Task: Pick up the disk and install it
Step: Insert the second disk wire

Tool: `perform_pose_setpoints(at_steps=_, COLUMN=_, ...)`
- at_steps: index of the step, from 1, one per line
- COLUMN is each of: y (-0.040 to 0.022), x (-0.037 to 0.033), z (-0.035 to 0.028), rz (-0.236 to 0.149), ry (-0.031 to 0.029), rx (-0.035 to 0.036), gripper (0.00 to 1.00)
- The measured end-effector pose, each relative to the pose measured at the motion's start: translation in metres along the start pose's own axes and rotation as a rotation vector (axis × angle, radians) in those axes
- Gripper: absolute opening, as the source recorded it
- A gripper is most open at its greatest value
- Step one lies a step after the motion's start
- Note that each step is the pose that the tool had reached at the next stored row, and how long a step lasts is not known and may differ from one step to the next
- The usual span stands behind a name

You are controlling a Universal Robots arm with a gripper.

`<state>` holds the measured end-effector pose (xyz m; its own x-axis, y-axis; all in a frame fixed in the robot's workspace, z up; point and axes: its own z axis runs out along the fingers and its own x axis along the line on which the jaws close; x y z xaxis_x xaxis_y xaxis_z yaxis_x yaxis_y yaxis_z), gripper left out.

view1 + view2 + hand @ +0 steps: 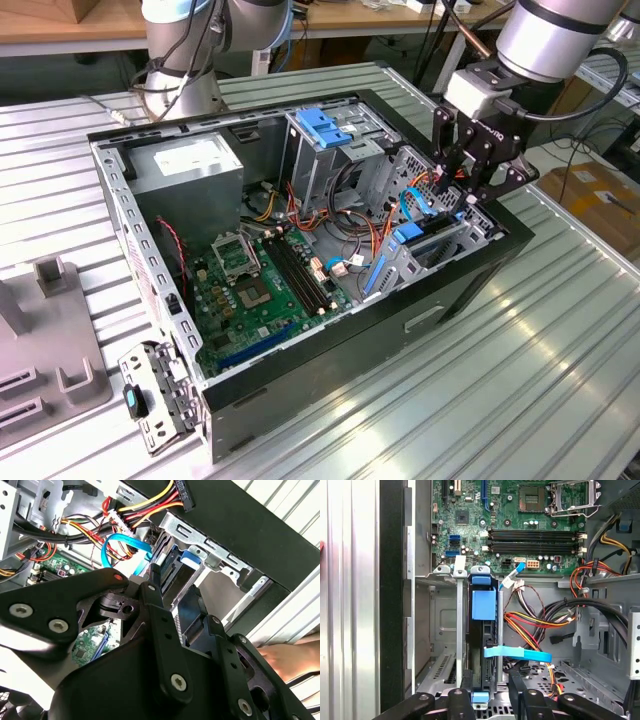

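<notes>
blue-railed, the disk (482,630) is seen standing on edge in the metal drive bay (445,630) of the open computer case (330,370), at the exterior view's right, beside the motherboard (255,290). the claw (478,185) is held just above the bay with its fingers (461,702) spread open, gripping nothing. a blue cable (517,653) lies across the disk.

The exterior view looks down on the open computer case (300,250); both wrist views peer closely inside it.
</notes>
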<state>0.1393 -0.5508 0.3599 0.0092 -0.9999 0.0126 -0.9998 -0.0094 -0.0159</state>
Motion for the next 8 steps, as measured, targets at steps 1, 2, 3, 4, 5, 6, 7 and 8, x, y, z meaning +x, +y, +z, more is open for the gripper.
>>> perform_pose_setpoints(at_steps=1, y=0.0000, x=0.0000, z=0.0000, rz=0.000, ry=0.0001, rx=0.0000, gripper=0.42)
perform_pose_setpoints(at_steps=2, y=-0.0001, x=0.0000, z=0.0000, rz=0.000, ry=0.0001, rx=0.0000, gripper=0.42)
perform_pose_setpoints(at_steps=3, y=-0.0001, x=0.0000, z=0.0000, rz=0.000, ry=0.0001, rx=0.0000, gripper=0.42)
perform_pose_setpoints(at_steps=4, y=-0.0001, x=0.0000, z=0.0000, rz=0.000, ry=0.0000, rx=0.0000, gripper=0.42)
perform_pose_setpoints(at_steps=5, y=-0.0001, x=0.0000, z=-0.0001, rz=0.000, ry=0.0001, rx=0.0000, gripper=0.42)
perform_pose_setpoints(at_steps=6, y=-0.0001, x=0.0001, z=-0.0002, rz=0.000, ry=0.0001, rx=0.0000, gripper=0.42)
perform_pose_setpoints(at_steps=7, y=-0.0001, x=0.0001, z=-0.0004, rz=-0.001, ry=0.0000, rx=0.0000, gripper=0.42)
perform_pose_setpoints(at_steps=8, y=-0.0001, x=0.0001, z=-0.0009, rz=-0.001, ry=0.0001, rx=0.0000, gripper=0.42)
